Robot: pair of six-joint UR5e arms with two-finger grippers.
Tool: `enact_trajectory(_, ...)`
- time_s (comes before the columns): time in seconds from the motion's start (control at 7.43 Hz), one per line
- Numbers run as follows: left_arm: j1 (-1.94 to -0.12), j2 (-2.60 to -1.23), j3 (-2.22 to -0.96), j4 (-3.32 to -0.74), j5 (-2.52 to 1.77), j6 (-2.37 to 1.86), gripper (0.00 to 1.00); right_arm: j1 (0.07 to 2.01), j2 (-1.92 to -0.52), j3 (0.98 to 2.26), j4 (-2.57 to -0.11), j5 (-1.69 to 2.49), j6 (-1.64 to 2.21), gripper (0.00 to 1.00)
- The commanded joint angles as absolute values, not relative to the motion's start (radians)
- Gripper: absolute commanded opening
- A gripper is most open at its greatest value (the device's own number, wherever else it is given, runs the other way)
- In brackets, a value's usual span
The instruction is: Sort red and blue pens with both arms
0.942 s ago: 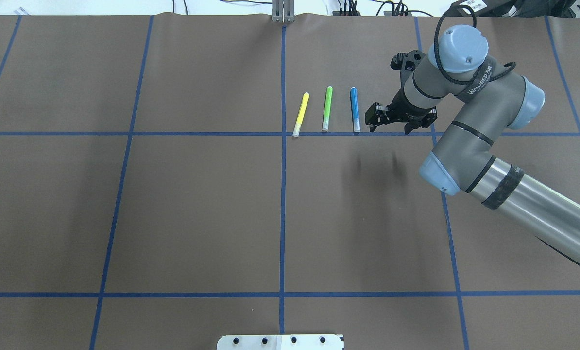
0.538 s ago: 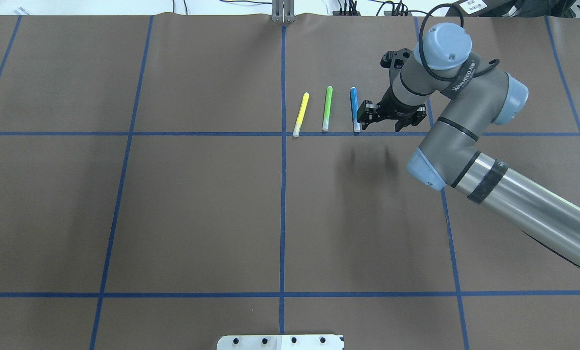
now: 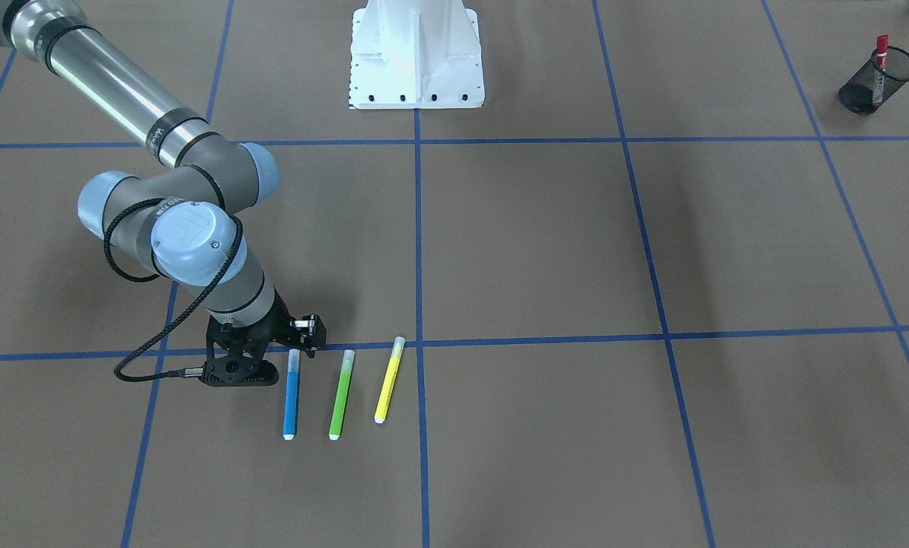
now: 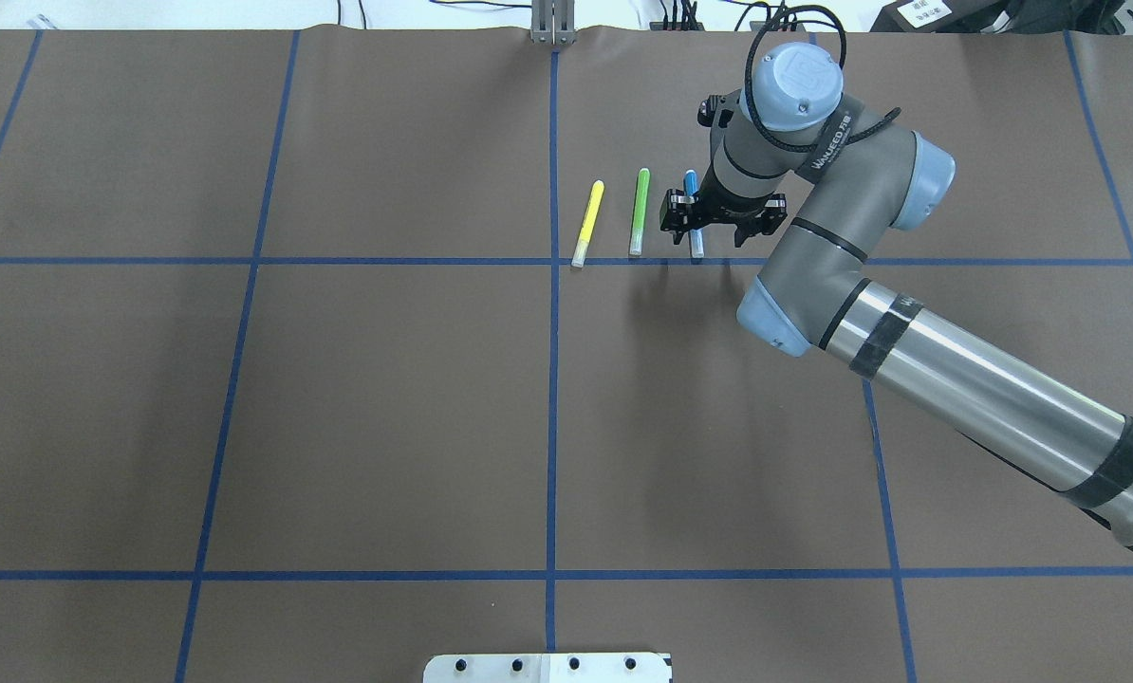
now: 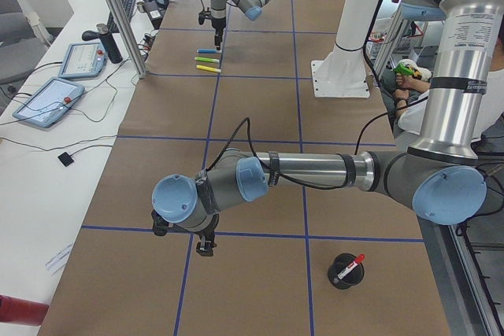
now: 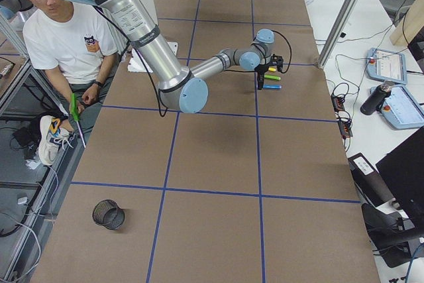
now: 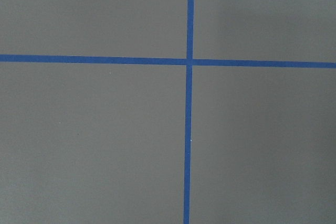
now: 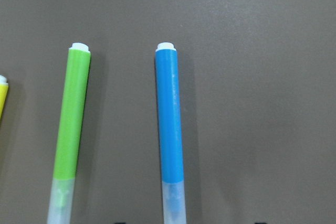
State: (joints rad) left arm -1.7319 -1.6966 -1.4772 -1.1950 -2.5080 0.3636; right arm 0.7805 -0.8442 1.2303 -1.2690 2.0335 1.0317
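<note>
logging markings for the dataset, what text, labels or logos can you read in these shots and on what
"UR": faint logo on the pale blue joint cap of the right arm.
White lettering on the black strap around that arm's wrist: too blurred to read.
White label beyond the table's far edge: too small to read.
Blue pen and green marker: no print shows.

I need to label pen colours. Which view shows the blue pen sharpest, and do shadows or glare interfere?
Right wrist view: blue pen and green marker crisp, evenly lit, thin soft shadows alongside. Overhead view: pens small; the right arm throws a diffuse shadow on the brown mat near them. No glare on the pens.
</note>
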Motion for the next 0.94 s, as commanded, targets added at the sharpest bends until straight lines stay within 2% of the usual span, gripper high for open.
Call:
enact_trajectory(0.0, -1.732, -1.697, -1.477, -1.195, -2.510, 0.364, 1.00, 0.776, -0.815, 1.164, -1.235, 2.028, 1.032, 0.65)
enact_trajectory(0.13, -1.732, -1.697, -1.477, -1.195, -2.510, 0.364, 1.00, 0.776, -0.815, 1.158, -1.235, 2.026, 1.032, 0.52)
enact_trajectory(0.27, -1.732, -1.697, -1.477, -1.195, -2.508, 0.364, 1.00, 0.776, -0.815, 1.158, -1.235, 2.028, 1.032, 0.34)
enact_trajectory(0.4, -1.732, -1.697, -1.477, -1.195, -2.510, 0.364, 1.00, 0.769, -0.816, 1.157, -1.233, 2.026, 1.031, 0.11)
enact_trajectory(0.54, -1.732, -1.697, -1.479, -1.193, -2.510, 0.364, 1.00, 0.769, -0.818, 1.157, -1.233, 2.028, 1.032, 0.03)
enact_trajectory(0.81, -1.732, -1.697, -1.477, -1.195, -2.510, 0.364, 1.00, 0.775, -0.816, 1.161, -1.232, 2.029, 1.032, 0.00)
